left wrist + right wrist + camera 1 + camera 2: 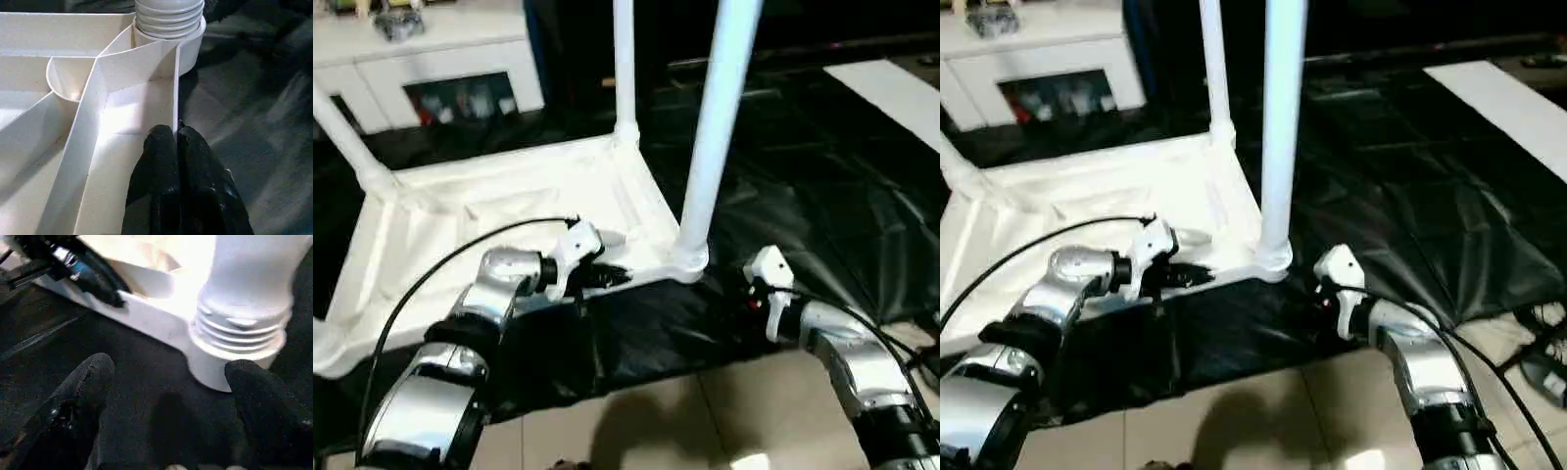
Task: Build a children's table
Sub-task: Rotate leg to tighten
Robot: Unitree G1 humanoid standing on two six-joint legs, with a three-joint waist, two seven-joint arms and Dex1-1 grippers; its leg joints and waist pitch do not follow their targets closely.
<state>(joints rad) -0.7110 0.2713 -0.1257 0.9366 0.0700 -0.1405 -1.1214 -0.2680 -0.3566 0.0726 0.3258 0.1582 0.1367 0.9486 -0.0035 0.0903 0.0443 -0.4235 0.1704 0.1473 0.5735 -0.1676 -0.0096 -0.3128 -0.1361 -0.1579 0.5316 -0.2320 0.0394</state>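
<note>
Now the tabletop lies upside down on the black sheet, ribs up, so legs can seat in its sockets. The left gripper, pinched shut, presses the tabletop's near rim, probably steadying it. Beside the near corner leg, the right gripper waits wide open, likely to clasp it.

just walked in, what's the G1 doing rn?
It's building a children's table. The white tabletop lies underside up on black sheeting, with legs standing in its corner sockets. The left gripper is shut, its fingers against the tabletop's near edge rib. The right gripper is open on the sheeting in front of the nearest leg, whose ribbed end sits in the corner socket; it holds nothing.
</note>
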